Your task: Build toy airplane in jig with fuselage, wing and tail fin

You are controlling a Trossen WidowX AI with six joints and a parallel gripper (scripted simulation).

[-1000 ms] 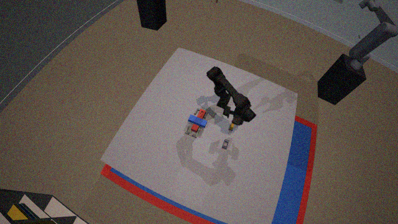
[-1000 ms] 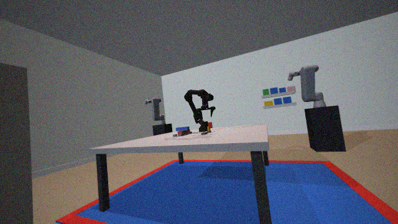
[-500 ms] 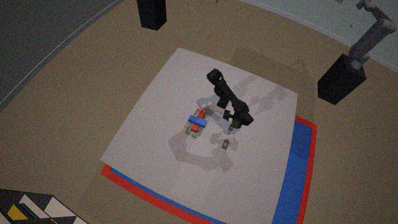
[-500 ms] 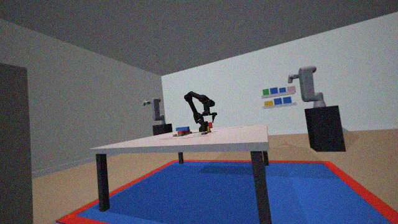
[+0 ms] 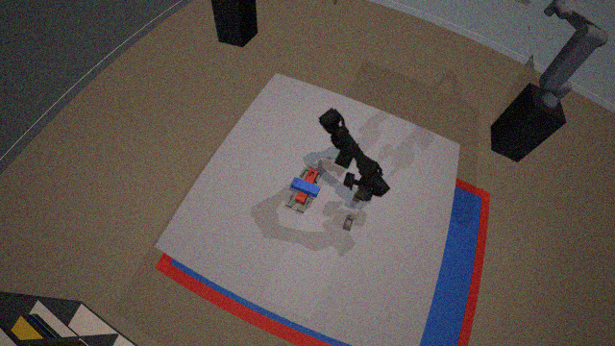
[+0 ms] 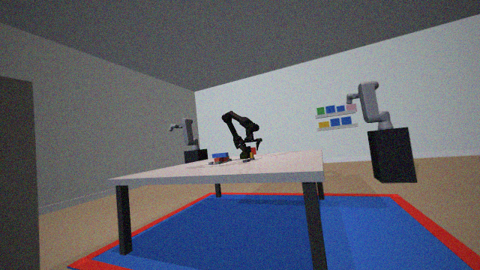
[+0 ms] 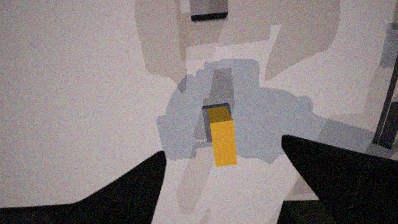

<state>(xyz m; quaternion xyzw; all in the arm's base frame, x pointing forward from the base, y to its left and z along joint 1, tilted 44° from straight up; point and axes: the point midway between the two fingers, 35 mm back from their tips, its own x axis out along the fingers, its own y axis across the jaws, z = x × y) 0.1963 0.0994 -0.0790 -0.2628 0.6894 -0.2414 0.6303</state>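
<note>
Claw [image 5: 363,186] [image 6: 253,144] [image 7: 222,148] hangs wide with nothing in it, over the yellow tail fin [image 6: 251,155] [image 7: 224,143]. The fin is right of the red body [image 5: 311,176] [image 6: 221,160] and blue wing [image 5: 305,186] [image 6: 220,155], which looks set across it. To get the fin well, come straight down, one finger each side, then squeeze gently and lift straight up. A gray block [image 5: 348,222] [image 6: 246,160] [image 7: 209,7] sits on the near side, so don't bump it. Later, keep the fingers off the wing.
</note>
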